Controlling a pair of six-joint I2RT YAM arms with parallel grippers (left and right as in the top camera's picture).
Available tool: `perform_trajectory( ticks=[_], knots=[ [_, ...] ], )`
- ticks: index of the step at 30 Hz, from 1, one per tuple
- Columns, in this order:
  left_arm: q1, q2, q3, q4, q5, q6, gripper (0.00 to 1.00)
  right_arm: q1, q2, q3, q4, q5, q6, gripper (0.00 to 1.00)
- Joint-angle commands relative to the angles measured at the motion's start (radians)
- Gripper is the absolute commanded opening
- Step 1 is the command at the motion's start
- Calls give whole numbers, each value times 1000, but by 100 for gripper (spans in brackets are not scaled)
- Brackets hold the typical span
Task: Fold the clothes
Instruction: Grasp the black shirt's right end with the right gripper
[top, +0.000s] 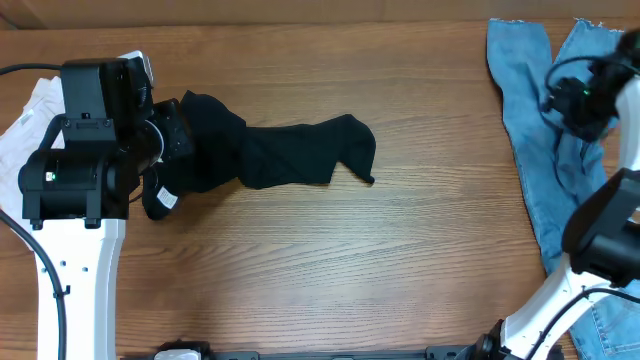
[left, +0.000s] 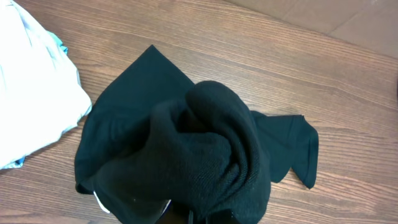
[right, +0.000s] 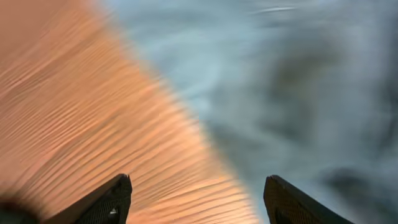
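The left pincer (top: 170, 140) is buried in bunched cloth (fingers hidden, so its grip cannot be told) at one end of the black garment (top: 290, 150). The garment's length trails across the desk (top: 350, 270) toward the right pincer (right: 199, 205), which is open over the jeans (top: 525, 120).

Black garment (top: 290, 155) bunched, blue jeans (top: 522, 100) sprawled
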Motion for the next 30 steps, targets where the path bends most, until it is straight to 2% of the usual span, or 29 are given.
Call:
perform_trajectory(
  ticks=[1,7,12,22,30],
  knots=[
    [-8,1,2,1,-42,20,5,155,-89,47,-84,-155,-159,72],
    [-7,2,2,-7,-85,20,6,396,-93,-3,-222,-155,-221,78],
    [-6,2,2,-6,-85,27,6,565,-93,-97,-192,-167,-202,79],
    [-6,2,2,-3,-87,42,7,805,-92,-347,96,-263,-235,81],
    [-6,2,2,-4,-85,42,7,935,-91,-441,372,-190,-199,86]
  ],
)
